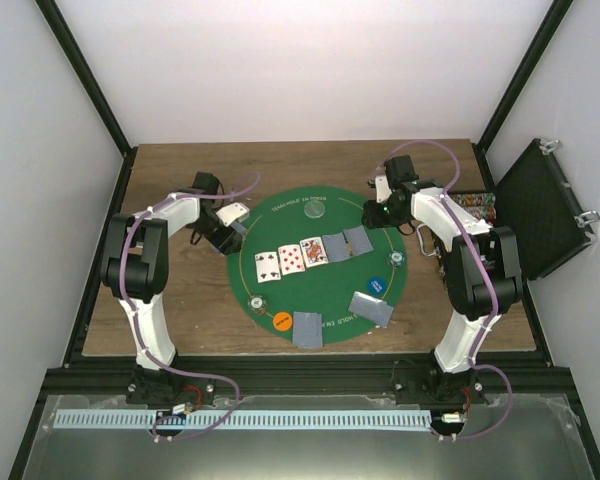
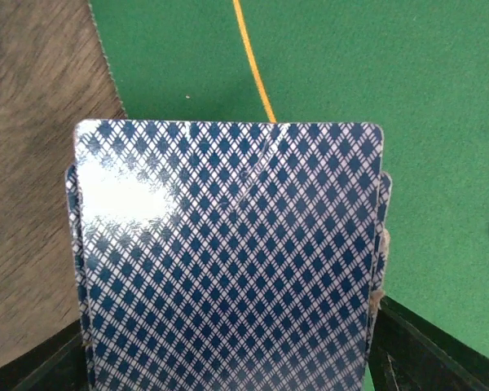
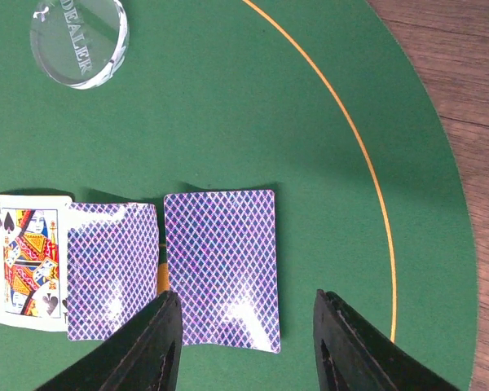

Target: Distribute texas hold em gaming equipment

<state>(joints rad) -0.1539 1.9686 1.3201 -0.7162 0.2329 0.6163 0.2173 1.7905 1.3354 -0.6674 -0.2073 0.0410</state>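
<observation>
Over the left edge of the green mat (image 1: 280, 290), deck: a slightly fanned stack of playing cards (image 2: 228, 261), patterned backs up, is framed by the left gripper (image 1: 223, 228). Dark fingers (image 2: 411, 350) are seen at both long sides. Whether the stack is clamped or only flanked cannot be told.
Right gripper (image 3: 246, 297): it is held open and empty above the face-down card (image 3: 222, 269) that ends the row at the mat's right side.
Centre row: three face-up cards (image 1: 291, 257) and two face-down ones are laid side by side across the mat's middle.
Handling: the cards are judged light, thin, glossy and bendable, and likely to slide over one another. The stack is best taken across its long edges. A single card lying flat offers little to pinch, so one edge would have to be lifted first.
Surroundings: the dealer button (image 3: 80, 41) lies toward the mat's far edge. A blue disc (image 1: 377, 285), an orange disc (image 1: 282, 320) and two more face-down cards lie toward its near edge. An open black case (image 1: 540, 205) stands at the table's right edge.
Obstruction: the neighbouring card lies just beside the end card and could be caught by a finger.
</observation>
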